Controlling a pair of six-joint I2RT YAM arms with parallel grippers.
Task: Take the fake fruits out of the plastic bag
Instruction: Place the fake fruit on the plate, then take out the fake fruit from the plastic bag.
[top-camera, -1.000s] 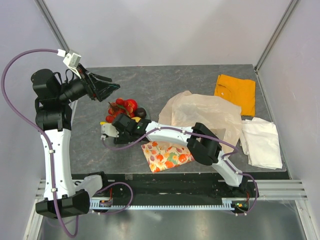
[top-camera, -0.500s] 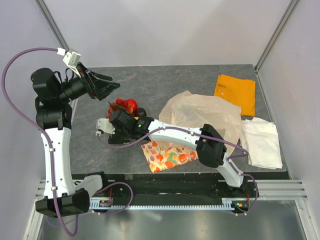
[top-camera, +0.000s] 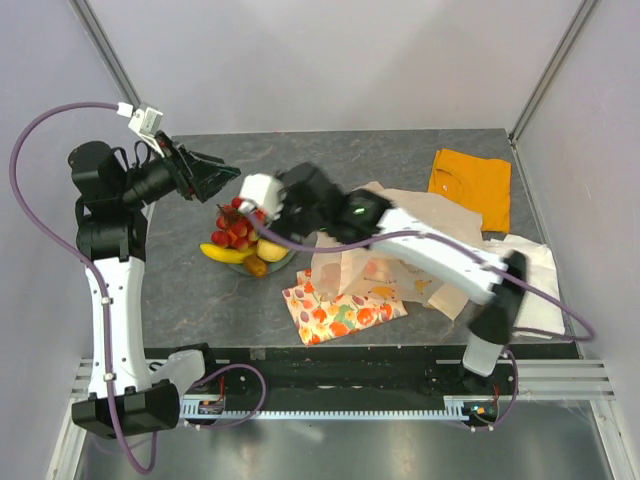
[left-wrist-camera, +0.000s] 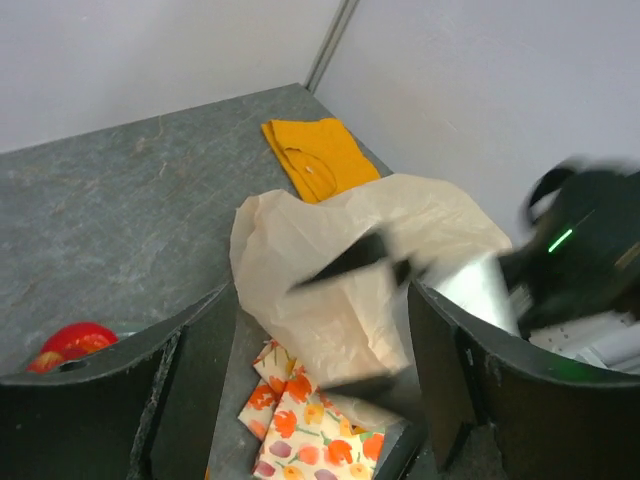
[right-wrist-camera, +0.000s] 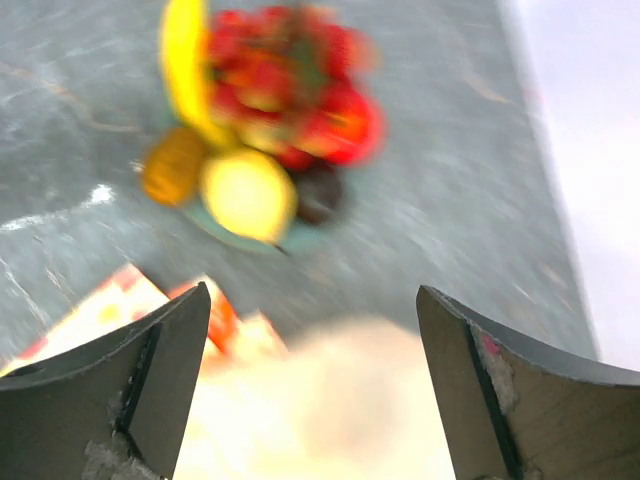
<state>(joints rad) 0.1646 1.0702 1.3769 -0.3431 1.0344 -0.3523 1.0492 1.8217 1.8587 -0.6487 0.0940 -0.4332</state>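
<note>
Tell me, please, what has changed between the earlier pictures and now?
The right claw, earlier low beside the fake fruits, has lifted and swung rightward, open, uncovering the banana and lemon. The plastic bag has stayed about where it was, partly over the fruit-patterned cloth. The left claw, orange cloth and white cloth stayed about where they were.

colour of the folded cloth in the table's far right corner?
Mustard orange cloth, plain; clearest in the top external view.
</note>
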